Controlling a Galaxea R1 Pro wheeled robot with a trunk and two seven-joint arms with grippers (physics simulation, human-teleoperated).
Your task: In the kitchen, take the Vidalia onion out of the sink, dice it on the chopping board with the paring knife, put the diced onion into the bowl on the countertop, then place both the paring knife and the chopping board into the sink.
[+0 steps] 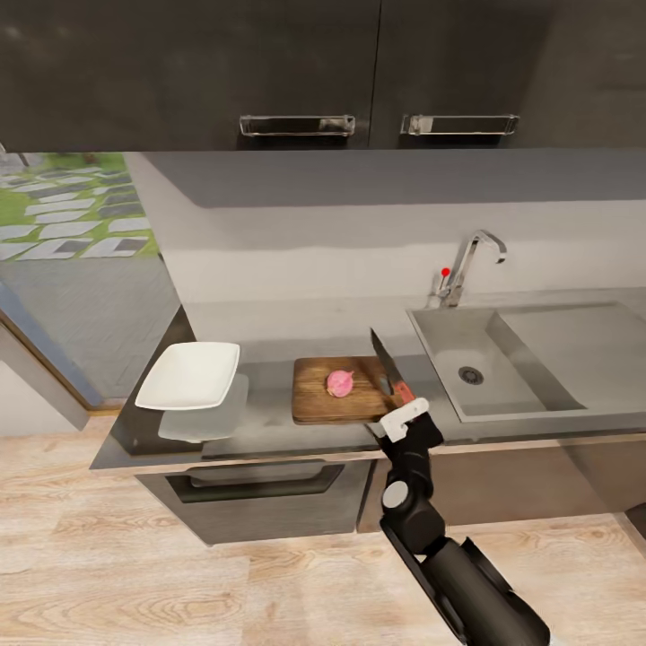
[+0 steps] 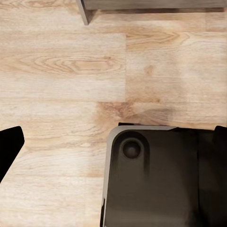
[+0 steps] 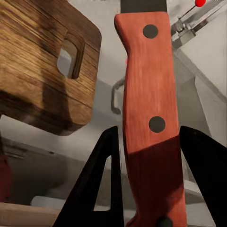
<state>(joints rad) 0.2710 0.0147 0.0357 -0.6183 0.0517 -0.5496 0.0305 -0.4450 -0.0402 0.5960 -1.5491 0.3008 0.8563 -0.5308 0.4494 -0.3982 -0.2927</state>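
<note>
The pinkish Vidalia onion (image 1: pixel 340 383) lies whole on the brown chopping board (image 1: pixel 316 404), which rests on the grey countertop (image 1: pixel 269 341) left of the sink (image 1: pixel 525 334). My right gripper (image 1: pixel 404 420) hovers at the board's near right corner, shut on the paring knife (image 1: pixel 395 377) by its red handle (image 3: pixel 150 94). The dark blade points away from me, just right of the onion. The board (image 3: pixel 38 61) also appears in the right wrist view beside the black fingers (image 3: pixel 97 189). The white bowl (image 1: pixel 189 374) stands left of the board. My left gripper (image 2: pixel 120 130) hangs open over the floor.
A chrome tap (image 1: pixel 468 260) with a red knob (image 1: pixel 445 270) stands behind the sink. Dark wall cabinets (image 1: pixel 296 72) hang above the worktop. A grey drawer front (image 1: pixel 260 489) sits below the counter edge. Below the left gripper is the robot's dark base (image 2: pixel 161 184) on pale wood floor (image 2: pixel 61 71).
</note>
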